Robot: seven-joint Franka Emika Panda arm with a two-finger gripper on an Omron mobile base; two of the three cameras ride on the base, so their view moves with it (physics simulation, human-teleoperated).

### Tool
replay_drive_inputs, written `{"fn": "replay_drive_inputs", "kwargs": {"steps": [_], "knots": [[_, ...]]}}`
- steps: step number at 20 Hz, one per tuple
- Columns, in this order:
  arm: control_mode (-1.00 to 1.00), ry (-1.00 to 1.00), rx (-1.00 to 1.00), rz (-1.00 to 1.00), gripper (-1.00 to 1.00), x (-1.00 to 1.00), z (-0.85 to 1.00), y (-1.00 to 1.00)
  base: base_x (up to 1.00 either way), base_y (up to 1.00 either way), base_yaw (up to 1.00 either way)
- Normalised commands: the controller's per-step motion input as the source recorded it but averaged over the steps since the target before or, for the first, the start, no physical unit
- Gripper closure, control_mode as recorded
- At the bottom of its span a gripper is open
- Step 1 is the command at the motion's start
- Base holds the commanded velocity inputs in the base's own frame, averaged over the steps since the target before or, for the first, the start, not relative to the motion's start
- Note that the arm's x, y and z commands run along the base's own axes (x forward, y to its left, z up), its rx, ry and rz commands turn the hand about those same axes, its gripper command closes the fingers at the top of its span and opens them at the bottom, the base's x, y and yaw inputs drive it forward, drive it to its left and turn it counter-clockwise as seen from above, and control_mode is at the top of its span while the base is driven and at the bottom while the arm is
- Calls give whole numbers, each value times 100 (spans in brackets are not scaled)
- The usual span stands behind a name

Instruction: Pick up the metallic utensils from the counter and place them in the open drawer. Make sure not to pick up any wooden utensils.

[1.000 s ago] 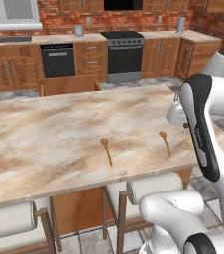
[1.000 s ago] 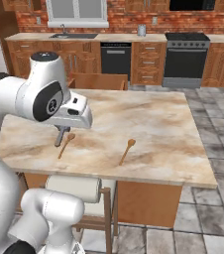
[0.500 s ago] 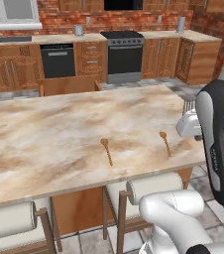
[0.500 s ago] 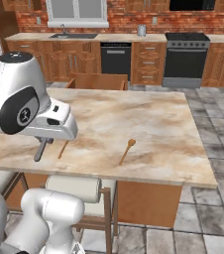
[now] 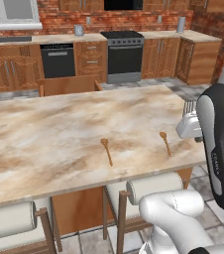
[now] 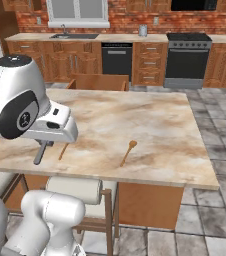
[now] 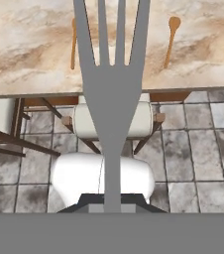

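Hand view: hand [image 7: 111, 201] pinching grey fork [image 7: 111, 94]; no readable writing.

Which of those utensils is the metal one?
The grey fork, held in the gripper. The two spoons lying on the counter are brown wood.

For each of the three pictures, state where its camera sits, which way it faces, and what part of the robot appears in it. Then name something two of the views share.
Left base view: behind the arm's left, facing the counter; arm at right.
Right base view: behind its right, same counter; arm at left, gripper shut on the fork.
Hand view: on the hand, looking along the fork at the counter edge, stool and floor.
Shared: all show two wooden spoons.
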Motion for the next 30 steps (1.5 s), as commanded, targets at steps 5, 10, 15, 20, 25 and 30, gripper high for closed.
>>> {"fn": "replay_drive_inputs", "kwargs": {"steps": [5,10,15,20,25,30], "knots": [[-100,0,0,0,100,0,0,0,0,0,0],[100,0,0,0,100,0,0,0,0,-2,0],[100,0,0,0,100,0,0,0,0,-57,0],[100,0,0,0,100,0,0,0,0,-96,3],[100,0,0,0,100,0,0,0,0,-100,0],[100,0,0,0,100,0,0,0,13,-100,0]]}}
